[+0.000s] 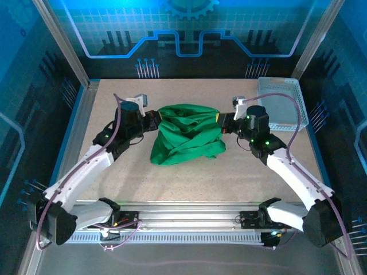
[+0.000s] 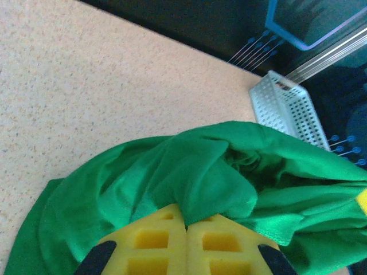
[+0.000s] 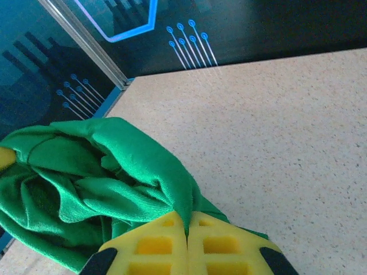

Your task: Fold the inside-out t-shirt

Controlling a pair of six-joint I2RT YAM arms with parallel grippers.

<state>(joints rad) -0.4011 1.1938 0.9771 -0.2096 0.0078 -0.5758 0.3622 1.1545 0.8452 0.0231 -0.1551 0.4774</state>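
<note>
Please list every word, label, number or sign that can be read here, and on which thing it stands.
None can be read. The bright green cloth t-shirt shows no print, the white plastic mesh basket bears no label, and the blue back wall carries circuit-like line drawings and a gear shape, no letters.

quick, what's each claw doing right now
left claw: closed, pinching the green t-shirt
right claw: closed, pinching the green t-shirt too
</note>
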